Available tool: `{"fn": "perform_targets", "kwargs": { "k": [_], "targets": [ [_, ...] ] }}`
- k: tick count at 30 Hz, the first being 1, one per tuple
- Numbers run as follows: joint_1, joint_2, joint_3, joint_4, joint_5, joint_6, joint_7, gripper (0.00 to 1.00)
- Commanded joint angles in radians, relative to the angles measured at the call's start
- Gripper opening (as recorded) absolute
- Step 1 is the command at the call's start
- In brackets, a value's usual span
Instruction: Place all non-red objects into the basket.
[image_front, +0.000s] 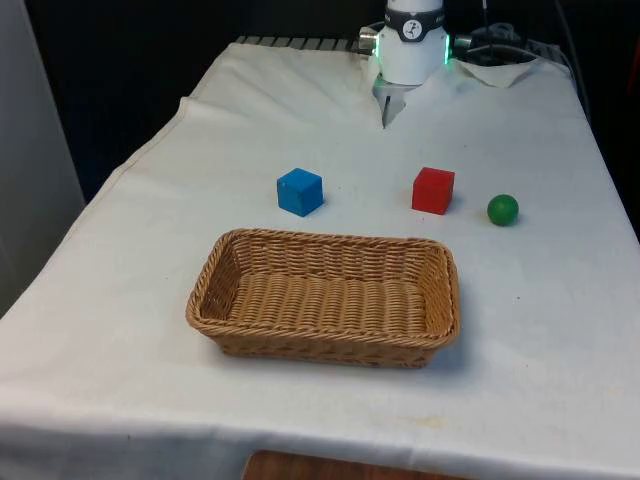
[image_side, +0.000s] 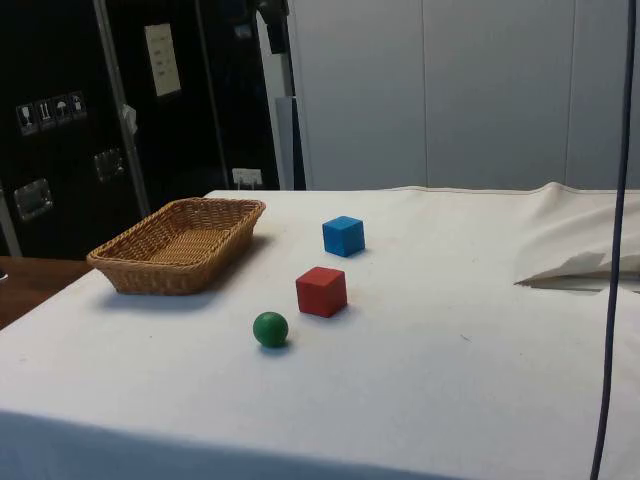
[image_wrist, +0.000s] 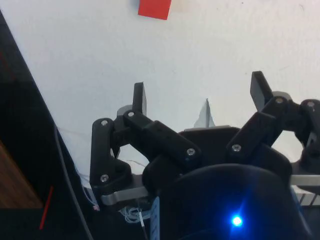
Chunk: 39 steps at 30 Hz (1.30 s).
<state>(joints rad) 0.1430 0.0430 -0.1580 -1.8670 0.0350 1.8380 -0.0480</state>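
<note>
- The wicker basket (image_front: 323, 298) sits on the white-clothed counter (image_front: 540, 330) toward the near end in the front view; nothing lies inside it, as the side view (image_side: 180, 243) also shows.
- The blue cube (image_front: 300, 191) rests on the cloth just beyond the basket's far rim, toward the front view's left; in the side view (image_side: 343, 236) it stands apart from the basket.
- The red cube (image_front: 433, 190) sits to the front view's right of the blue cube, well apart from it; in the side view (image_side: 321, 291) it lies between the blue cube and the ball.
- The green ball (image_front: 503, 209) rests near the red cube, on the front view's right, not touching it; it appears in the side view (image_side: 270, 329) nearest the camera.
- The gripper (image_wrist: 200, 97) hangs above bare cloth, its fingers (image_wrist: 139, 98) spread wide apart and holding nothing.
- In the wrist view the red cube (image_wrist: 155, 8) is cut off by the picture's edge, so just part of it can be seen, well ahead of the fingers.
- In the front view only the arm's white base (image_front: 412, 45) stands at the far end, cut off by the top edge.
- A fold of cloth (image_side: 585, 245) bunches up at the counter's far end in the side view, and a dark cable (image_side: 612, 300) crosses in front of it.
</note>
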Motion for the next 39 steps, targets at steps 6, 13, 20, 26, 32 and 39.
{"fn": "perform_targets", "kwargs": {
  "k": [6, 13, 20, 26, 32, 39],
  "targets": [
    [-0.005, -0.035, -0.019, -0.043, -0.006, 0.014, -0.022, 1.00],
    [-0.006, -0.066, -0.045, -0.084, -0.016, 0.022, -0.043, 1.00],
    [-0.008, -0.084, -0.062, -0.110, -0.028, 0.027, -0.049, 1.00],
    [-0.009, -0.099, -0.078, -0.139, -0.040, 0.042, -0.051, 1.00],
    [-0.008, -0.101, -0.092, -0.159, -0.043, 0.054, -0.051, 1.00],
    [-0.009, -0.105, -0.100, -0.199, -0.068, 0.123, -0.015, 1.00]
  ]
}}
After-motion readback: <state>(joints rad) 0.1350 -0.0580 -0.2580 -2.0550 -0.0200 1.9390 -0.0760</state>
